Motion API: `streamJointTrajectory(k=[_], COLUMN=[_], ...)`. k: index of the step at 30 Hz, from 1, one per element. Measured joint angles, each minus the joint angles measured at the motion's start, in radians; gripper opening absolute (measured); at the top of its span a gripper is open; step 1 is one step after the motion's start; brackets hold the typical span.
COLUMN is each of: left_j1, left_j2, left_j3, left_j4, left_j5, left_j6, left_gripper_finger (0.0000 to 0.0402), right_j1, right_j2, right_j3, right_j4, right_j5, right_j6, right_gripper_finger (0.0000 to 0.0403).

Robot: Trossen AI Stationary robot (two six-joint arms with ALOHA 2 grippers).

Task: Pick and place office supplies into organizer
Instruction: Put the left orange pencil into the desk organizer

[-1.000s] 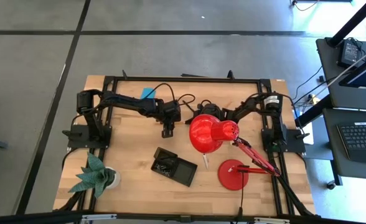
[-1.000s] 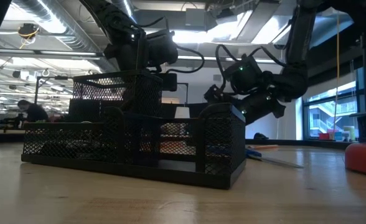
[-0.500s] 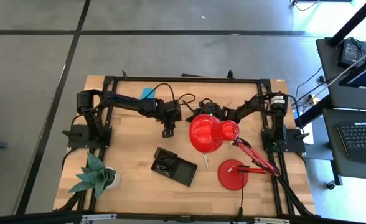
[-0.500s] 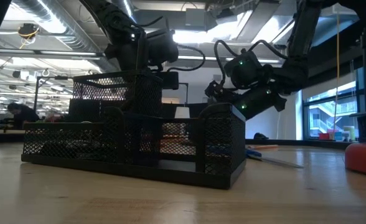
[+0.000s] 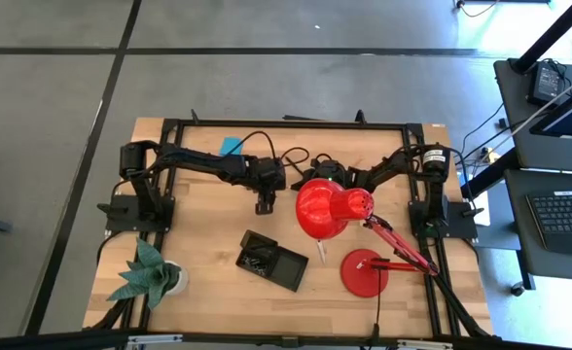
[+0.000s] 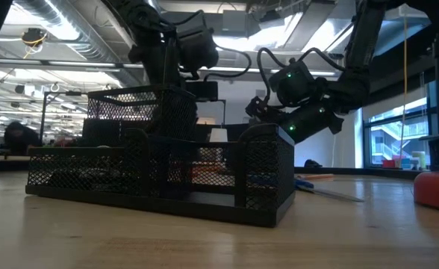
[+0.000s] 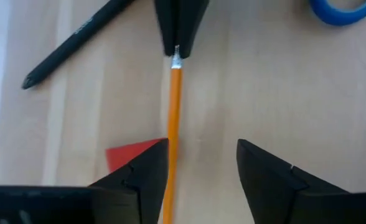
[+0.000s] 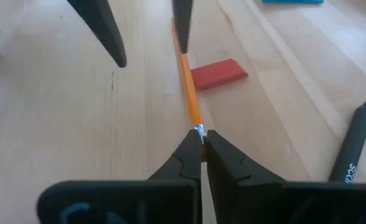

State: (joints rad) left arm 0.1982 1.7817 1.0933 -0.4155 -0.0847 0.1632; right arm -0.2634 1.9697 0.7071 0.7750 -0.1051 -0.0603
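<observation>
From above, the wooden table (image 5: 208, 228) carries the black organizer (image 5: 272, 260) near its front. In the low view, a hall lies behind. In the left wrist view, the left gripper (image 7: 198, 171) is part open around the pencil (image 7: 172, 124). In the right wrist view, the right gripper (image 8: 201, 138) pinches this pencil's end.

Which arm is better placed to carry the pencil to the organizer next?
Right. The right gripper is shut on the pencil at its metal-band end, while the left gripper is open, one finger beside the shaft.
</observation>
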Motion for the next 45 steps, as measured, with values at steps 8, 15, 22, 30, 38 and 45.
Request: streamJointTrajectory(k=[8, 15, 22, 30, 38, 45], left_j1=[0.0, 0.0, 0.0, 0.0, 0.0, 0.0], left_j2=[0.0, 0.0, 0.0, 0.0, 0.0, 0.0], left_j3=[0.0, 0.0, 0.0, 0.0, 0.0, -0.001], left_j4=[-0.012, -0.039, -0.043, -0.045, -0.054, -0.061], left_j5=[-0.07, -0.068, -0.067, -0.067, -0.066, -0.066], left_j6=[-0.019, -0.037, -0.055, -0.074, -0.073, -0.072], left_gripper_finger=[0.0196, 0.0196, 0.0192, 0.0131, 0.0078, 0.0083], right_j1=[0.011, 0.032, 0.039, 0.039, 0.039, 0.039], right_j2=[0.0, 0.0, 0.0, 0.0, 0.0, 0.0], right_j3=[0.0, 0.021, 0.033, 0.033, 0.033, 0.033], right_j4=[0.03, 0.033, 0.027, 0.028, 0.034, 0.037], right_j5=[-0.005, -0.009, -0.011, -0.01, -0.01, -0.01], right_j6=[0.004, 0.003, 0.003, 0.003, 0.005, 0.006], right_gripper_finger=[0.0012, 0.0012, 0.0012, 0.0012, 0.0012, 0.0012])
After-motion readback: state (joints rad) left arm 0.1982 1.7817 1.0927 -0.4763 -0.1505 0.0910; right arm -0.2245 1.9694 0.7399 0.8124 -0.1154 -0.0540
